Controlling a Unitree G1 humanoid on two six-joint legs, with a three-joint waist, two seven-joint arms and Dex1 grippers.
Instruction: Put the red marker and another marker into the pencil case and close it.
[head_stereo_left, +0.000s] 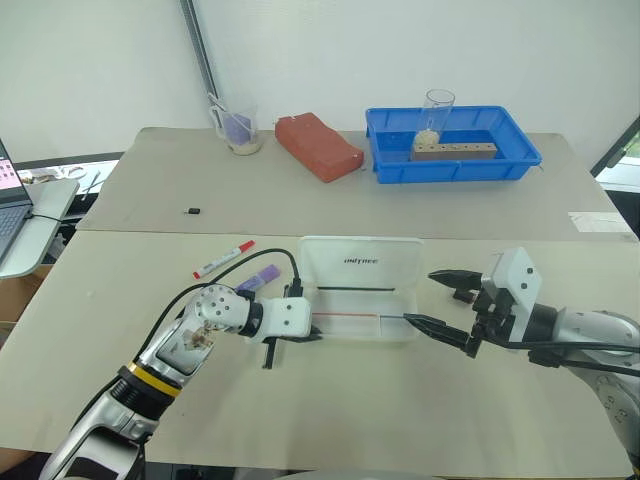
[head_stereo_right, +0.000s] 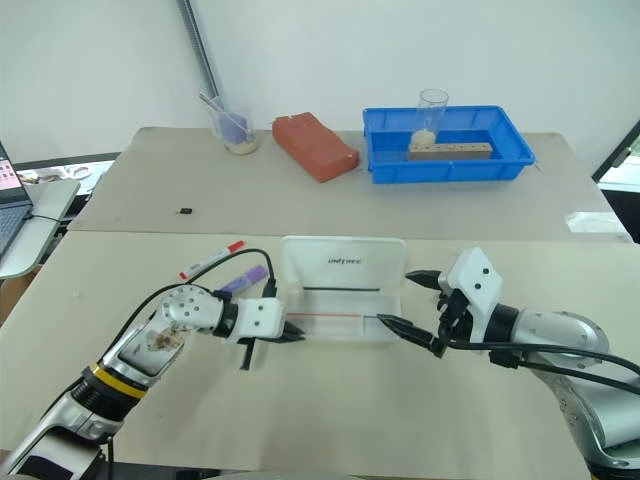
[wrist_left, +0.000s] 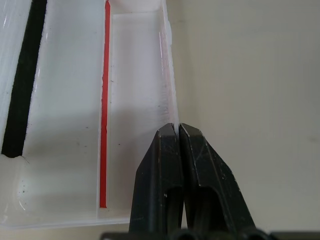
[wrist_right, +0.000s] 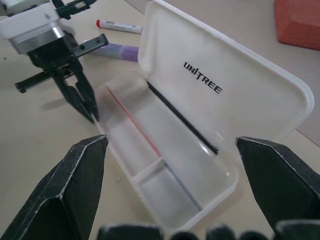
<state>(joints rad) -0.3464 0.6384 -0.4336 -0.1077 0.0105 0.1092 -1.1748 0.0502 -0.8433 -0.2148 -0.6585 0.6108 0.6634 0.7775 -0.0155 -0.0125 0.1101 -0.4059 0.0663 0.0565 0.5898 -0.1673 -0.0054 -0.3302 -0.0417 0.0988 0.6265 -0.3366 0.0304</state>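
Pencil case (head_stereo_left: 360, 262) lying open; red marker (head_stereo_left: 223, 259) and purple highlighter (head_stereo_left: 258, 277) outside, beside left gripper (head_stereo_left: 312, 334), clenched on case rim. Right gripper (head_stereo_left: 437, 298) spread wide. Advisable: reopen, reach marker.

Left gripper (wrist_left: 178, 129): both black fingers pressed together, the case wall between them. Tips sit at the pencil case (wrist_left: 65, 100) long side wall, just over its rim. Inside the case: thin red stick (wrist_left: 104, 105) along an inner divider; black strip (wrist_left: 22, 85) farther in. Beige table (wrist_left: 250, 85) beside the case.
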